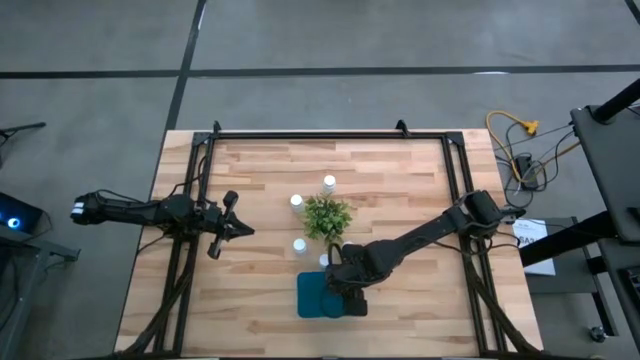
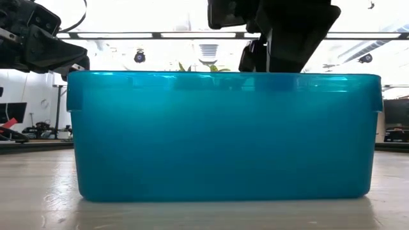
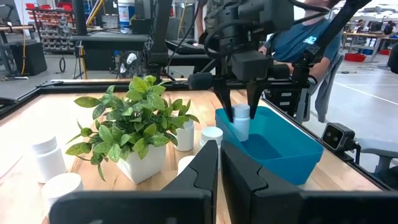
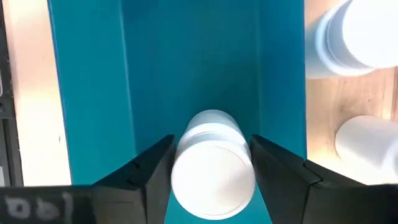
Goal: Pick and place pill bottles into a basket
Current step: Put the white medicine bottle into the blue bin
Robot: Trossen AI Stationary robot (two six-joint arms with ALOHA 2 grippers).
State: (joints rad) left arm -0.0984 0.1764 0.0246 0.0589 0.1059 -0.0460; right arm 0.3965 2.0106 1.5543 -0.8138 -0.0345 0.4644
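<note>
The right hand [image 4: 211, 168] hangs over the teal basket [image 1: 312, 300], its two fingers clamped on the cap end of a white pill bottle [image 4: 212, 163]. The bottle stands upright, long axis vertical, base pointing straight down into the basket's open interior; from the left wrist view [image 3: 240, 121] it appears to sit just inside the rim, though whether it touches the floor cannot be made out. The drop therefore runs straight down, with no sideways travel called for. Other bottles wait on the bench [image 1: 400, 170] around the potted plant [image 1: 327, 216], two of them [image 4: 357, 34] just beside the basket's outer wall. The left hand [image 1: 232, 226] idles well apart on the plant's far side, fingers almost closed on nothing. A person sits beyond the bench.
</note>
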